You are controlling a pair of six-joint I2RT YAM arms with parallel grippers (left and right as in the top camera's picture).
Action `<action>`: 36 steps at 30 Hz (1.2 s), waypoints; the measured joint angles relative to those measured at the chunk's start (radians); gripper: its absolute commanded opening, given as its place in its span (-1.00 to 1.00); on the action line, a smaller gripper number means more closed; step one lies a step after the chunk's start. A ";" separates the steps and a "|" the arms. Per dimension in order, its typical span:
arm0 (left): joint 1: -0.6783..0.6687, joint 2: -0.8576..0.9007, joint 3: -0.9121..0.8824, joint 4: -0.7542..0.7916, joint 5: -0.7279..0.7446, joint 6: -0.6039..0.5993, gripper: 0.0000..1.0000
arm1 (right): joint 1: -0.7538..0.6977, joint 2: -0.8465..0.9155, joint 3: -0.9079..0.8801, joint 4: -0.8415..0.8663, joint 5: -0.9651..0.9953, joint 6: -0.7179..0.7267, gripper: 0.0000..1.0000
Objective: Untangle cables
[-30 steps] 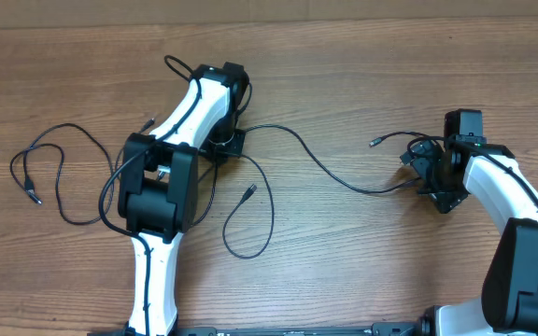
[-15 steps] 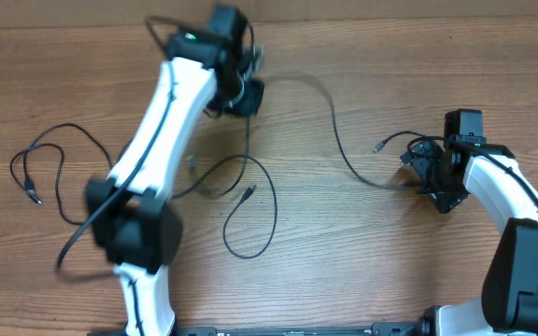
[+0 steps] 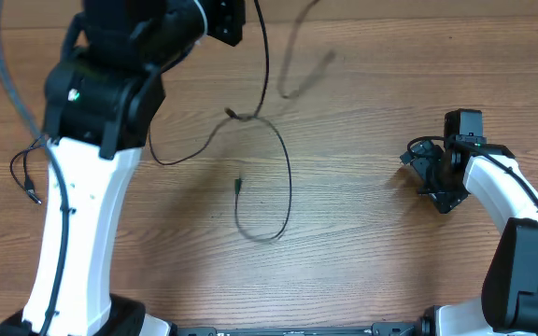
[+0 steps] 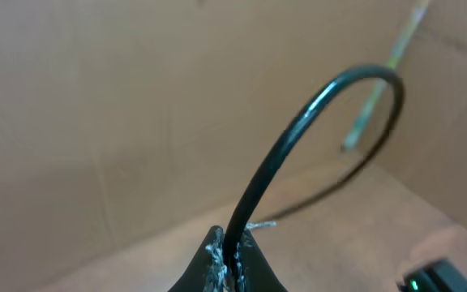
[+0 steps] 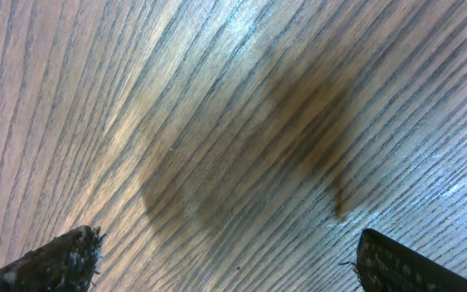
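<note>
Though unclear overhead, left tool [image 4: 229,258] clamps cable [image 4: 298,122] — right tool [image 5: 229,243] spread.

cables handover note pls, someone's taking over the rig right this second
Left gripper: shut on a cable, held high above the table; it hangs into a loop with a kink below the gripper.
Right gripper: open, empty, low over bare wood.
Second cable: flat at the left edge, partly behind the left arm.
Done: those two look apart. Left: probably check the kink for a knot, then lay the lifted cable out.
</note>
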 measured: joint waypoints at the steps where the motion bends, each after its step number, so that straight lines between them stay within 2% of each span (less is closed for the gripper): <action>1: 0.000 -0.007 0.000 -0.002 -0.018 -0.003 -0.92 | 0.000 0.000 0.000 0.000 0.000 0.000 1.00; 4: 0.000 -0.010 0.001 -0.053 -0.053 -0.023 -0.91 | 0.000 0.000 0.000 0.000 0.000 0.000 1.00; 9: 0.000 0.024 0.000 -0.225 -0.080 -0.054 -0.91 | 0.000 0.000 0.000 0.000 0.000 0.000 1.00; 14: 0.000 0.071 -0.001 -0.406 -0.048 -0.184 -0.92 | 0.000 0.000 0.000 0.001 0.000 0.000 1.00; 17: 0.000 0.085 -0.001 -0.405 0.039 -0.233 -0.92 | 0.000 0.000 0.000 0.000 0.000 0.000 1.00; 21: 0.019 0.084 -0.001 -0.322 0.241 -0.305 -0.91 | 0.000 0.000 0.000 0.000 0.000 0.000 1.00; 25: 0.085 0.083 -0.001 -0.278 0.414 -0.508 -0.91 | 0.000 0.000 0.000 0.000 0.000 -0.001 1.00; 30: 0.137 0.083 -0.002 -0.400 0.420 -0.720 -0.92 | 0.000 0.000 0.000 0.000 0.000 0.000 1.00; 36: 0.136 0.083 -0.002 -0.461 0.368 -0.829 -0.92 | 0.000 0.000 0.000 0.000 0.000 -0.001 1.00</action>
